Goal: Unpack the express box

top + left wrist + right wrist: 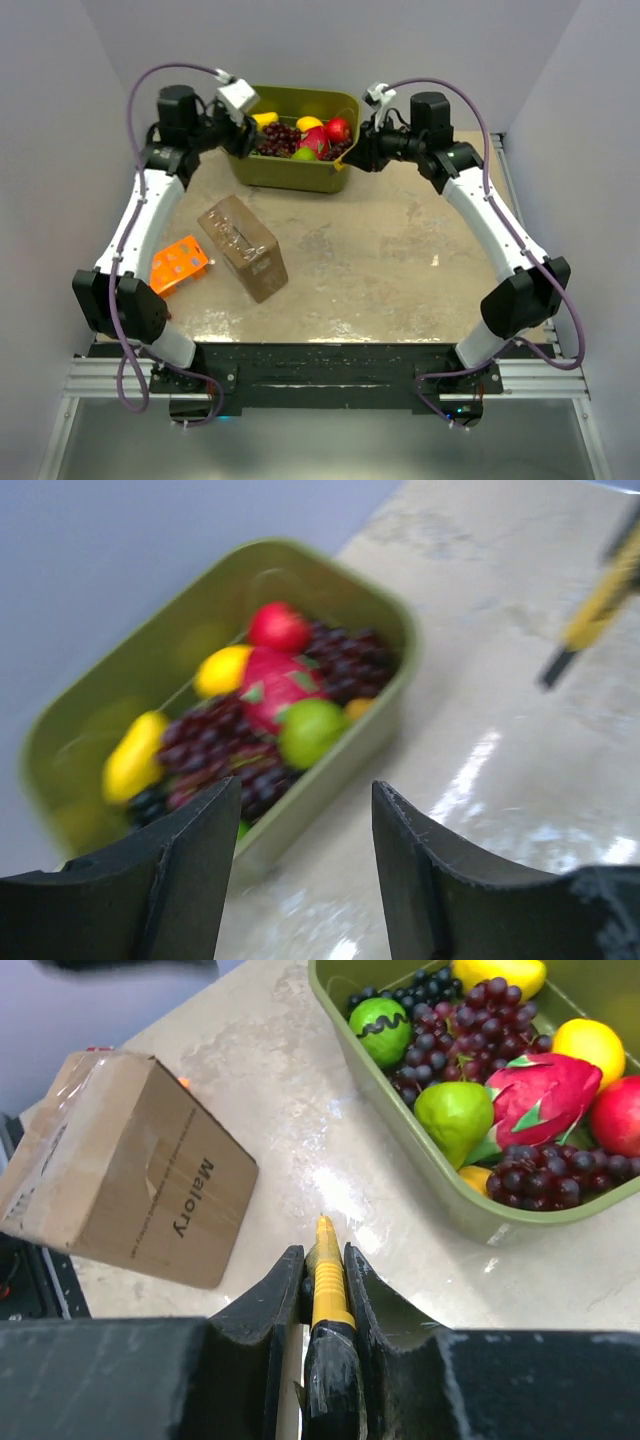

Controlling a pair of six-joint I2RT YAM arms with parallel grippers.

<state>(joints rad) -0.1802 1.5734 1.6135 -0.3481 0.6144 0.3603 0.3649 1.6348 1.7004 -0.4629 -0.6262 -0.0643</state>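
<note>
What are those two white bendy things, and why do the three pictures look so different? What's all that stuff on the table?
Those are two robot arms bolted to a table. One picture looks down from above. The other two come from small cameras on each arm's wrist, so you see its own fingers up close.

On the table sit a small brown cardboard box, a flat orange package and an olive-green plastic bin full of fruit.

The left gripper stands open and holds nothing. The right gripper is pinching a thin yellow and black tool, maybe a cutter for the tape. The box looks closed.
</note>
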